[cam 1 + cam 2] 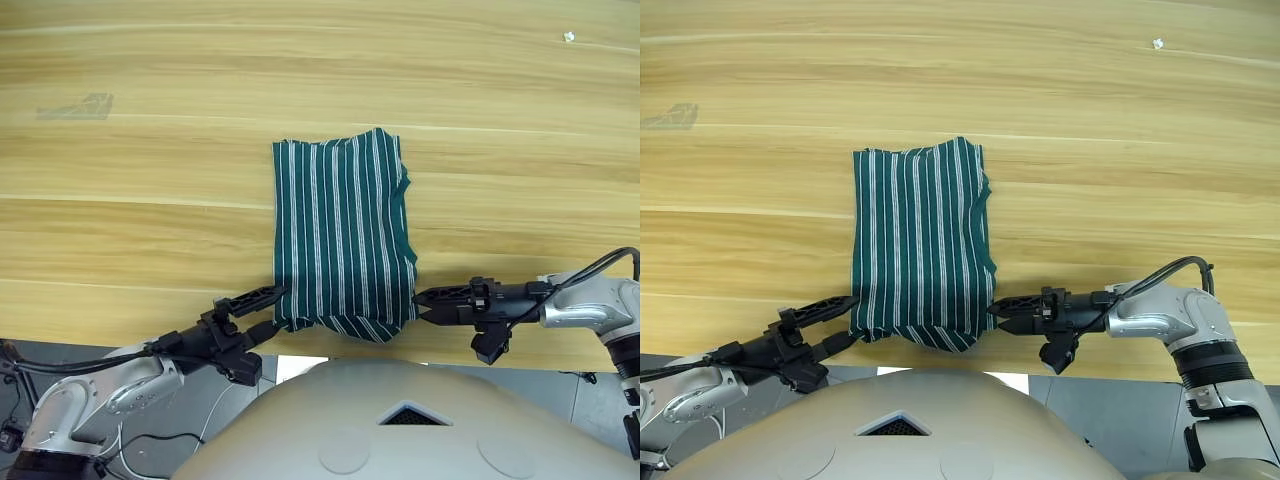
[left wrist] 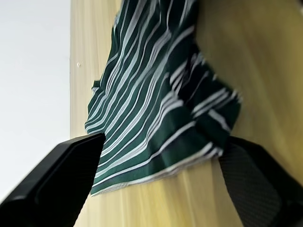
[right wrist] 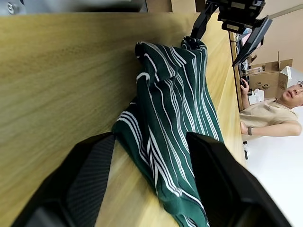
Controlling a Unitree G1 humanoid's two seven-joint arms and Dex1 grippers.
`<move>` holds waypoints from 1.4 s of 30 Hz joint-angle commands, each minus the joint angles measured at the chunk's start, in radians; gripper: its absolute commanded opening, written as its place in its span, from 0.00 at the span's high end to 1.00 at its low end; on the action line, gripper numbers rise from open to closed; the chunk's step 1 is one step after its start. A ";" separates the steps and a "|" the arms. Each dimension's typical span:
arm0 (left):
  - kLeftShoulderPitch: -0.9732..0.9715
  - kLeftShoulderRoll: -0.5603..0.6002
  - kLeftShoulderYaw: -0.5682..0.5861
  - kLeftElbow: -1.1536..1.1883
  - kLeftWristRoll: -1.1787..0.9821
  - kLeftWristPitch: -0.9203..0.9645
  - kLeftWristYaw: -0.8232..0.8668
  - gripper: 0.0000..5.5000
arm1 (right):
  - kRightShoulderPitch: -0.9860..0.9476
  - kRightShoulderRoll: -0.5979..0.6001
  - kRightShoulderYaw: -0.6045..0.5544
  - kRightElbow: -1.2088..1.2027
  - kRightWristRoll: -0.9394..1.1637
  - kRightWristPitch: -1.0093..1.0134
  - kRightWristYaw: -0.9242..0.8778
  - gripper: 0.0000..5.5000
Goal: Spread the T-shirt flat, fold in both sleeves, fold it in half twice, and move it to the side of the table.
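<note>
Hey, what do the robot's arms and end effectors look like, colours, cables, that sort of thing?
The left arm and right arm have rounded silver-grey shells with black cables looping along them. The left end effector and right end effector are black, each with two slim tapered fingers lined with textured grey pads.

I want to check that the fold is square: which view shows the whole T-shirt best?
The left eye view: the T-shirt lies whole, seen from above, with its outline in sight. The right eye view shows much the same. Each wrist view gives one near corner, close and slanted.
</note>
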 commanded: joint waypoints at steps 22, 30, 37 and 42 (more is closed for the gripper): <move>-0.112 0.058 -0.138 0.098 0.022 0.009 -0.078 0.42 | -0.032 0.013 0.141 -0.034 0.049 0.182 -0.018 0.59; -0.120 0.052 -0.138 0.080 0.033 0.009 -0.065 0.64 | -0.024 0.007 0.156 -0.041 0.064 0.202 -0.023 0.83; -0.048 0.083 -0.094 0.054 -0.028 0.030 -0.093 0.85 | -0.001 -0.053 0.198 -0.099 0.307 0.374 0.095 1.00; -0.023 0.147 -0.066 -0.018 -0.232 0.147 -0.247 0.98 | 0.080 -0.189 0.180 -0.277 0.734 0.749 0.307 1.00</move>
